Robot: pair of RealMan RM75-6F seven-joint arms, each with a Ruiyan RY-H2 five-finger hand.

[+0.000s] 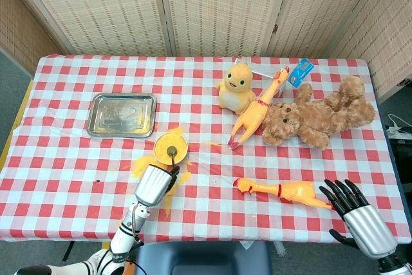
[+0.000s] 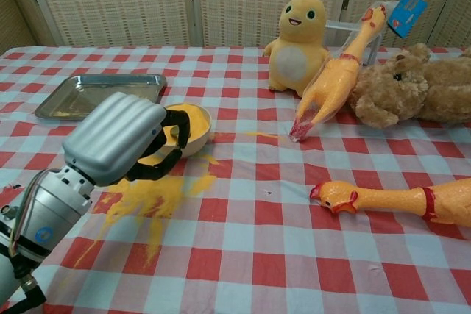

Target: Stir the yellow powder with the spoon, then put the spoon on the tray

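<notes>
Left hand (image 2: 121, 137), silver ribbed shell with black fingers, is curled on the dark-handled spoon (image 1: 172, 153), whose bowl sits in the small round bowl of yellow powder (image 1: 171, 144) at centre-left of the head view. Loose yellow powder spill (image 2: 151, 196) is scattered on the cloth below the bowl. Shiny rectangular metal tray (image 1: 122, 114) sits upper left of the bowl, apart from it. Right hand (image 1: 354, 214) is at the lower right, fingers spread, holding nothing. Red-and-white checked cloth covers the bench (image 1: 77, 178); woven cane screen panels (image 1: 212, 4) stand behind. Yellow plush duck (image 1: 235, 85), two rubber chickens (image 1: 257, 111) (image 1: 283, 191) and a brown teddy bear (image 1: 315, 120) lie at right.
</notes>
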